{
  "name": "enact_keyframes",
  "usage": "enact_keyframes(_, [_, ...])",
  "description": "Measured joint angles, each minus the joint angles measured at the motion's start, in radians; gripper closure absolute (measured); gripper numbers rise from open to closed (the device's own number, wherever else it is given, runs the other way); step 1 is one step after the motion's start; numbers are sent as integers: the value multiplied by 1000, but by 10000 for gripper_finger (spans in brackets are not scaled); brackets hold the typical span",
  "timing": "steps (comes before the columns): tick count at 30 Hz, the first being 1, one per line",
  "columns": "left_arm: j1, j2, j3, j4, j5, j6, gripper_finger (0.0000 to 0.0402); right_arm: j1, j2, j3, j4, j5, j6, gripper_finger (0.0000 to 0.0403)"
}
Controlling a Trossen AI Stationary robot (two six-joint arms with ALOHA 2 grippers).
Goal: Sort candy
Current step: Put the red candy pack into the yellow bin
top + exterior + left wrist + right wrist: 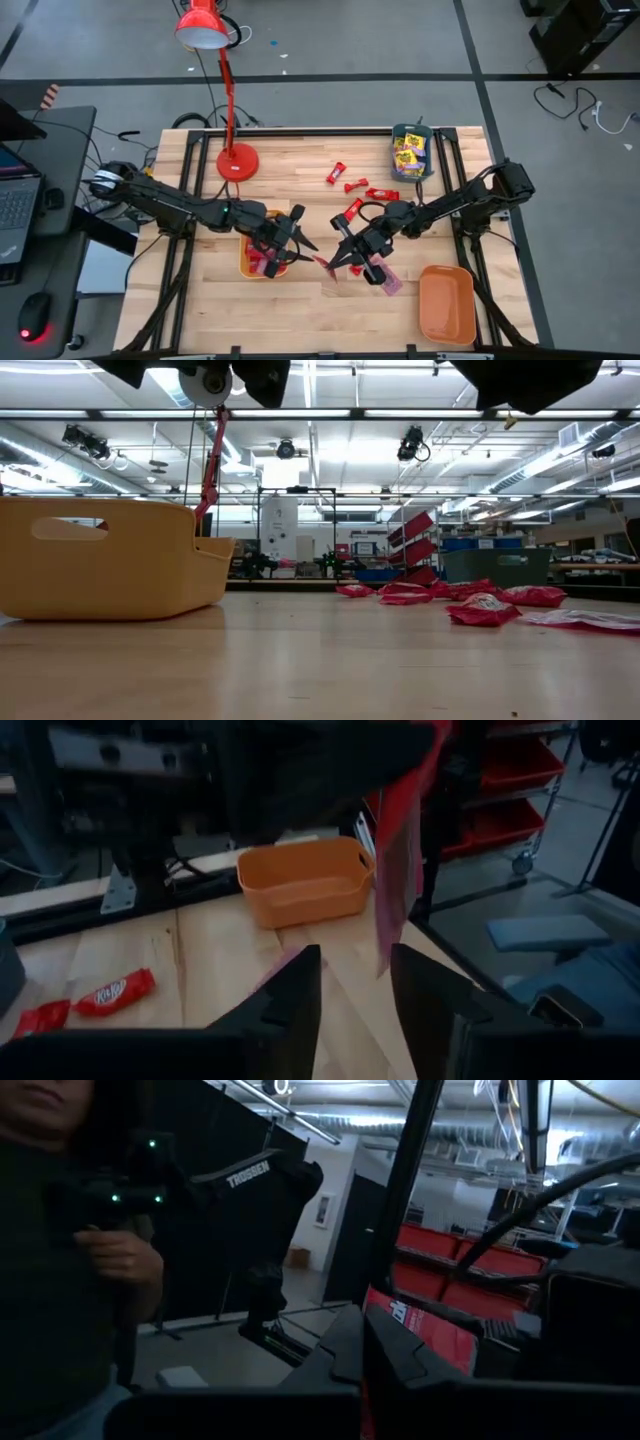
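Both grippers meet at the table's middle over a red candy.

The right gripper (338,262) has its fingers pressed together on a red candy wrapper (400,850) that hangs from them, while the left gripper (300,243) faces it just beside, fingers (290,995) spread apart. Under the left arm sits an orange tray (250,262) holding red sweets. More red candies (352,185) lie farther off, yellow packets (409,152) fill the teal tray (413,130) at the far right, and a pinkish packet (388,284) lies near the right gripper.

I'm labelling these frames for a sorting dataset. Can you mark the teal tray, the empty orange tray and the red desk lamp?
teal tray (396,136): high view, on its left rim.
empty orange tray (446,305): high view, on its bare floor.
red desk lamp (237,162): high view, on its round base.
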Motion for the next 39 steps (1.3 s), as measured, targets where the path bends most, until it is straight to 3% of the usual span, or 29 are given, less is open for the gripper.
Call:
enact_keyframes(15, [0, 46, 0, 121, 0, -30, 268, -14, 0, 0, -2, -2, -41, 403])
enact_keyframes(19, [0, 46, 0, 128, 0, -46, 295, -14, 0, 0, -5, -1, -42, 403])
enact_keyframes(26, [0, 46, 0, 126, 0, -22, 391, -14, 0, 0, -10, -1, -42, 403])
enact_keyframes(34, [0, 41, 0, 101, -1, -17, 399, -14, 0, 0, -42, 30, -14, 401])
enact_keyframes(39, [1, 18, -2, 75, -5, -41, 400, -27, 0, 0, -82, 99, 45, 373])
